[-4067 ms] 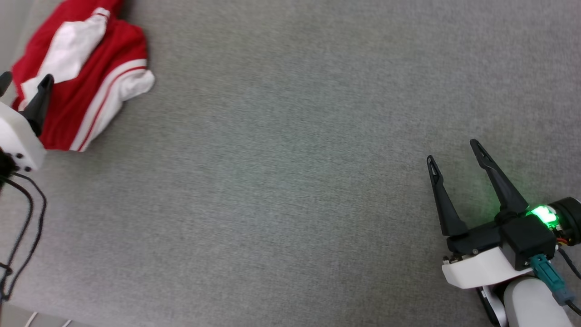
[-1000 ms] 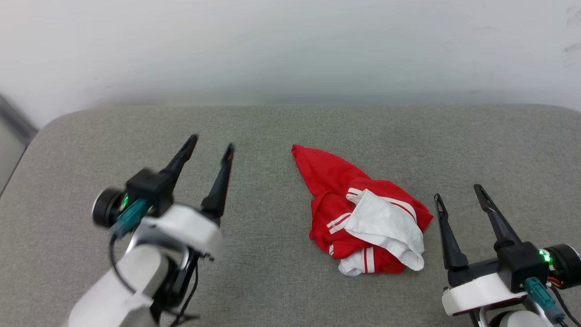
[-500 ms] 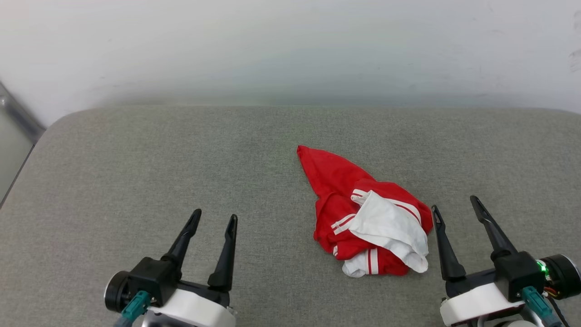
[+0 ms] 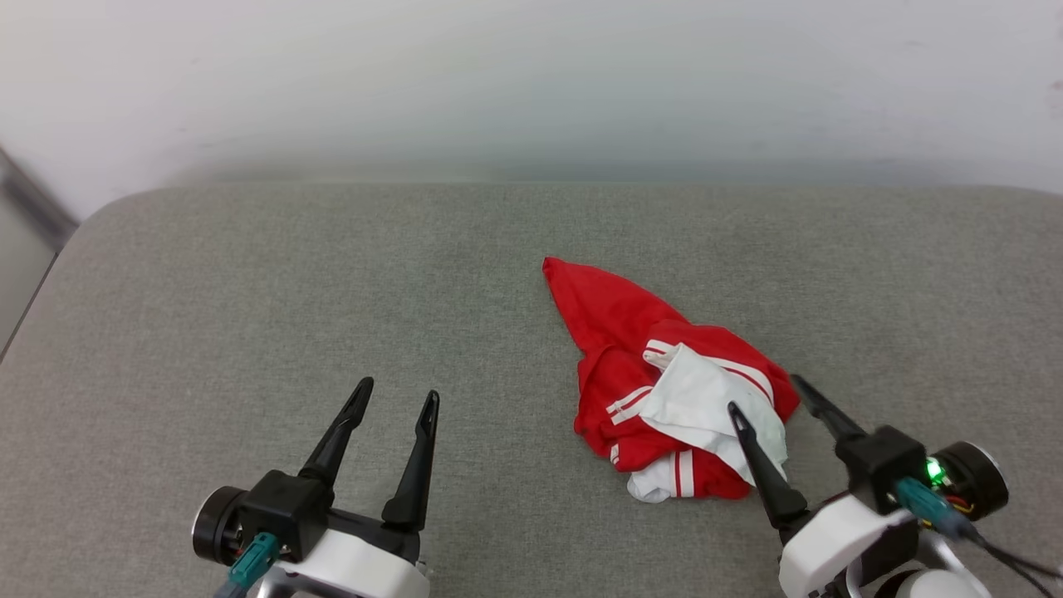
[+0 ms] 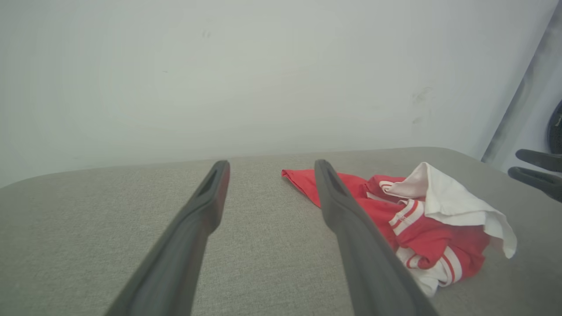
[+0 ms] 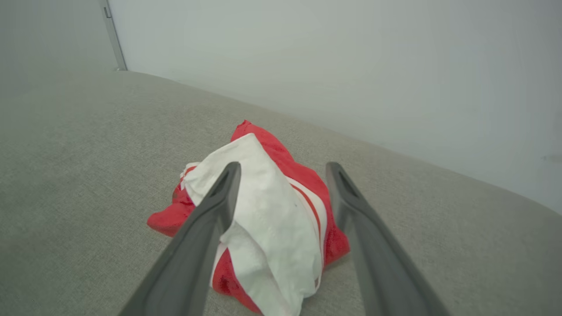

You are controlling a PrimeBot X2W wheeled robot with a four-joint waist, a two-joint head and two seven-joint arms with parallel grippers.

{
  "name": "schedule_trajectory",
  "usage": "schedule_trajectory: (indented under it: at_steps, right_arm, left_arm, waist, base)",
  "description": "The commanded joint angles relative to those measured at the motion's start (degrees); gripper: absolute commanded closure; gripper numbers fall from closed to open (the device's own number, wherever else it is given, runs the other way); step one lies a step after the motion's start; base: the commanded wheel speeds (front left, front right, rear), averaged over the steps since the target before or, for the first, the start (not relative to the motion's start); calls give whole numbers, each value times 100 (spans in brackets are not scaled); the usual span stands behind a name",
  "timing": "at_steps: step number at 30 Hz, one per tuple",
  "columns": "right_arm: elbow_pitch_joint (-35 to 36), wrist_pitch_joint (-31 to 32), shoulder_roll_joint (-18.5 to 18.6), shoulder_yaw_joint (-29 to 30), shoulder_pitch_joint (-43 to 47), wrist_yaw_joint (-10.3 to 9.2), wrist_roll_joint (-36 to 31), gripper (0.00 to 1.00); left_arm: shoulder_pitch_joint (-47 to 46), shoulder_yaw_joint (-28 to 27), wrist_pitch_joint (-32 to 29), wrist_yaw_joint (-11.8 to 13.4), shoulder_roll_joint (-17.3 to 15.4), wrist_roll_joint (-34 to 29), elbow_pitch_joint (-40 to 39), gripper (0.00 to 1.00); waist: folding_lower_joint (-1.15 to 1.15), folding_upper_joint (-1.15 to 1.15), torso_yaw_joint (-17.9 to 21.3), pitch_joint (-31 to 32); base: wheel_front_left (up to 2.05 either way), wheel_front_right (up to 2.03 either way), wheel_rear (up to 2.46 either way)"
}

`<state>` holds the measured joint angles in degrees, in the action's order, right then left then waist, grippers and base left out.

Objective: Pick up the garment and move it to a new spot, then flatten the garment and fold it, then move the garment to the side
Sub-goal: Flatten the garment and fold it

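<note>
The garment (image 4: 656, 390) lies crumpled on the grey cushioned surface (image 4: 249, 274), red with a white sleeve on top and striped trim; its print is hidden. It also lies at the right of the left wrist view (image 5: 421, 219) and centrally in the right wrist view (image 6: 272, 210). My right gripper (image 4: 764, 394) is open at the garment's right edge, one finger over the white sleeve, the other beside the red cloth. In its own view the right gripper (image 6: 283, 166) frames the heap. My left gripper (image 4: 397, 389) stands open to the garment's left, holding nothing; in its own view the left gripper (image 5: 268, 164) points past the heap.
A pale wall (image 4: 531, 83) rises behind the far edge of the surface. A grey vertical strip (image 4: 29, 203) stands at the far left corner. Bare cushion stretches to the left of the garment and in front of it.
The head camera has swung to bring the garment to the middle. My left arm rose. My right gripper turned and moved left onto the garment's edge.
</note>
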<state>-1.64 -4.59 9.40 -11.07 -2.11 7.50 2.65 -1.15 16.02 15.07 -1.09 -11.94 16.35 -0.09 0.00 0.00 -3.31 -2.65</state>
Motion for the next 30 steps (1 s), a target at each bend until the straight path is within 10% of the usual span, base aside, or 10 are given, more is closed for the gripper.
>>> schedule_trajectory:
  at_steps: [1, 10, 22, 23, 24, 25, 30]
  right_arm:
    - [65, 343, 188, -152, -111, -2, 121, 0]
    - [752, 2847, 1424, -1186, -556, -3, 990, 0]
    - [372, 2990, 1403, -1055, -780, -3, 706, 0]
    - [329, 2973, 1365, -1011, -777, -3, 725, 13]
    - [289, 2965, 1317, -979, -775, -3, 754, 67]
    - [262, 2955, 1277, -971, -766, -3, 787, 100]
    - [373, 2897, 1162, -791, -601, -3, 1042, 100]
  left_arm:
    - [58, -64, 15, -53, 29, -51, 25, 0]
    - [-98, -246, 15, -353, 343, -301, 206, 0]
    - [-233, -402, 15, -556, 531, -512, 321, 0]
    - [-244, -417, 15, -572, 532, -512, 333, 0]
    - [-246, -424, 15, -585, 534, -513, 348, 0]
    - [-242, -427, 15, -588, 537, -521, 361, 0]
    - [-179, -453, 14, -614, 529, -553, 426, 0]
  waist:
    - [0, 0, -19, -45]
    - [0, 0, -280, -251]
    - [0, 0, -566, -499]
    - [0, 0, -569, -510]
    - [0, 0, -566, -516]
    - [0, 0, -560, -514]
    - [0, 0, -407, -428]
  base:
    - [0, 0, 0]
    - [0, 0, 0]
    - [0, 0, 0]
    - [0, 0, 0]
    - [0, 0, 0]
    - [0, 0, 0]
    - [0, 0, 0]
